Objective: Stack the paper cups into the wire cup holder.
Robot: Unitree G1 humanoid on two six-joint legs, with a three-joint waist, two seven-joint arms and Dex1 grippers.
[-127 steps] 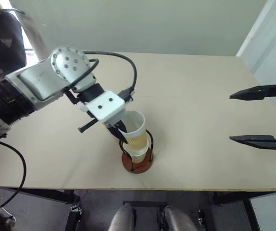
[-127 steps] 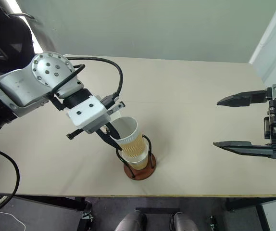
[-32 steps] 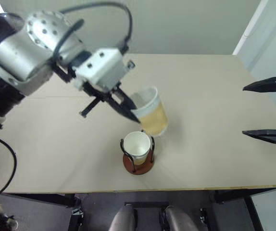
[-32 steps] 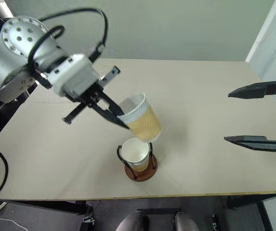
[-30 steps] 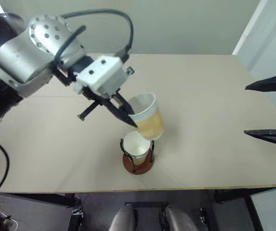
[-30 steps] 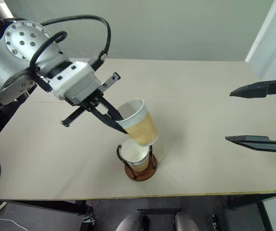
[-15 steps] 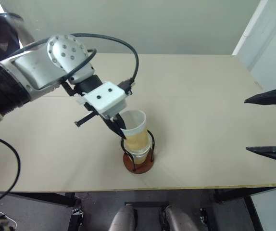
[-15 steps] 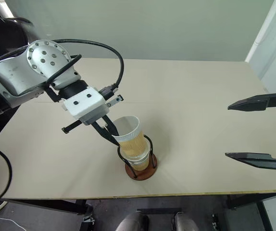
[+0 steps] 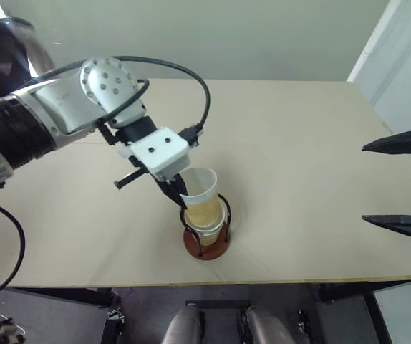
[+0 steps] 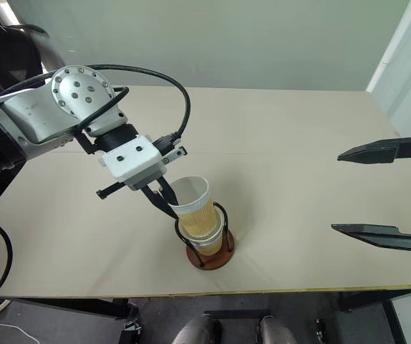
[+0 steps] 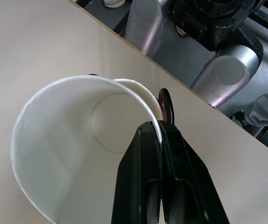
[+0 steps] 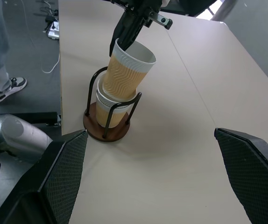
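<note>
From the head camera, the left gripper (image 9: 179, 195) pinches the rim of a paper cup (image 9: 200, 195), its two black fingers closed on the near wall, as the cup sits partly nested in another cup (image 9: 209, 228) already standing inside the wire cup holder (image 9: 206, 236) near the front edge of the table (image 9: 298, 129); the right gripper (image 9: 399, 183) hangs well apart at the table's right side, its fingers spread wide and empty. The left wrist camera looks into the held cup's white inside, the fingers (image 11: 145, 177) clamped on its rim, with the lower cup's rim and the holder's brown base peeking out beyond. The right wrist camera shows the upper cup leaning slightly, not pushed fully down into the one below. Two cups appear accounted for; seating and releasing this one seems to remain, and whether a third lies underneath cannot be told.
</note>
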